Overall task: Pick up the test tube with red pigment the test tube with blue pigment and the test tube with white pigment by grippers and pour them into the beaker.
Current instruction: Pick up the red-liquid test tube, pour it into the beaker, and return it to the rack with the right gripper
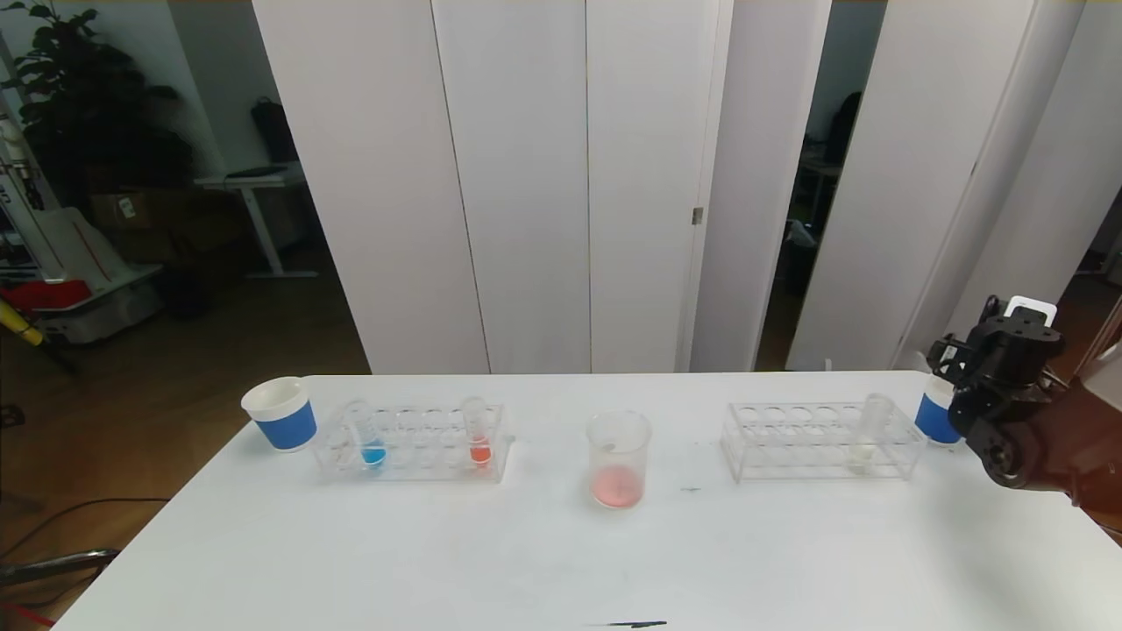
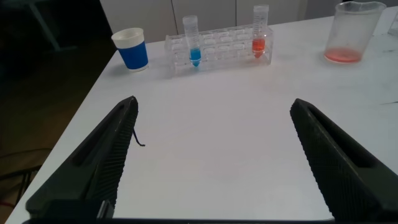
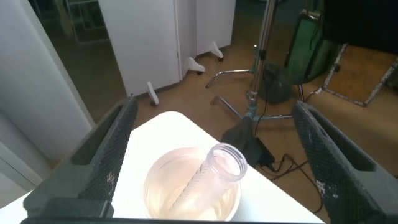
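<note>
White tabletop (image 1: 438,561) carries the beaker (image 1: 619,459), pink liquid at its bottom, near the centre. The left gripper (image 2: 211,162) hovers well above the near left part, jaws wide. Toward the far edge, 1 rack (image 1: 412,443) holds the test tube with blue pigment (image 1: 364,434). At the far right corner, the right gripper (image 3: 211,162) gapes wide above a cup (image 3: 193,190) containing an empty tube (image 3: 214,171). White panels (image 1: 543,175) stand behind.

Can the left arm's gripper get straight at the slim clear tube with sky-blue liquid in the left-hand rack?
Probably yes. The left gripper stands open over bare white table, and the slim clear tube with sky-blue liquid stands upright in the clear plastic rack ahead, nothing between them.
</note>
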